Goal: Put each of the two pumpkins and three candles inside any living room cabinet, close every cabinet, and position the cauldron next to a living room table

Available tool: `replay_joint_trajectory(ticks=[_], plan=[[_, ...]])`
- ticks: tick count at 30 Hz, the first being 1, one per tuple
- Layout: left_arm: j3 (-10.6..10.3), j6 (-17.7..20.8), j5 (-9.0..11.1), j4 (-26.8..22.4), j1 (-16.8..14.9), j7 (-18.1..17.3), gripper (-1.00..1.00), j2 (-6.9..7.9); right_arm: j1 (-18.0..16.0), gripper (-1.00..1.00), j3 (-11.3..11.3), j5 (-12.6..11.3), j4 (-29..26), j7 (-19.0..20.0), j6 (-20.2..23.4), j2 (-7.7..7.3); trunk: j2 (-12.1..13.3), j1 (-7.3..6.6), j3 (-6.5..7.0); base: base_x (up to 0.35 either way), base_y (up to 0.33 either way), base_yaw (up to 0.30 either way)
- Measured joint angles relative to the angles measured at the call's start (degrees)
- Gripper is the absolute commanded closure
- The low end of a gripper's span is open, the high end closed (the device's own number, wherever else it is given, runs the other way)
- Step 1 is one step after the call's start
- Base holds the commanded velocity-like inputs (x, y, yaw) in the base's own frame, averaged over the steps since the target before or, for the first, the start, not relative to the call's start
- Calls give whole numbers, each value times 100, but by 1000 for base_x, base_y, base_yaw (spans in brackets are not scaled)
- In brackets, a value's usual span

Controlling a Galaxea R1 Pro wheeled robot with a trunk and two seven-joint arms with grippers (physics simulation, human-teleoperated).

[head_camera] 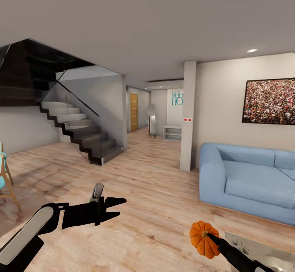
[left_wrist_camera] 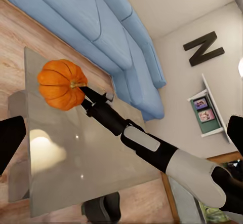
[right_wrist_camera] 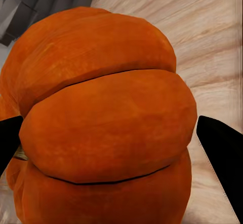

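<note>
My right gripper is shut on a bright-orange ribbed pumpkin and holds it up in the air at the lower right of the head view. In the right wrist view the pumpkin sits between the two black fingers. The left wrist view shows the pumpkin hanging over one end of the table, whose grey top is glassy and reflective. A corner of the table appears beside the right arm. My left gripper hangs open and empty over the wood floor, to the left of the pumpkin.
A blue sofa stands right behind the table. A white pillar rises left of it. Dark stairs with a glass rail are at the far left, and a wooden chair at the left edge. Wood floor stretches ahead.
</note>
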Motion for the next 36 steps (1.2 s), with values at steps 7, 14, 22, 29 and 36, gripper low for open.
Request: replay_joint_trajectory(ticks=[7, 14, 22, 29, 36], plan=[[2, -1, 1, -1, 2, 0, -100, 2, -1, 100, -3, 0, 0, -9, 0, 1, 0, 0, 0, 1, -7, -108], [2, 3, -2, -2, 2, 0, -100, 2, -1, 100, -12, -3, -1, -9, -5, 2, 0, 0, 0, 0, -4, -90], [2, 2, -3, -2, 1, 0, -100, 1, -1, 100, -12, -3, -1, -3, 0, 1, 1, -2, -1, 73, 52, -3], [2, 3, 0, -2, 2, 0, -100, 2, -1, 100, -8, -2, 0, -1, 0, -2, 0, 0, 0, 20, 6, 0], [-1, 3, 0, 0, 0, 0, -100, 1, -1, 100, -9, -3, 0, 7, 0, 1, 1, -4, -1, 179, 0, -43]])
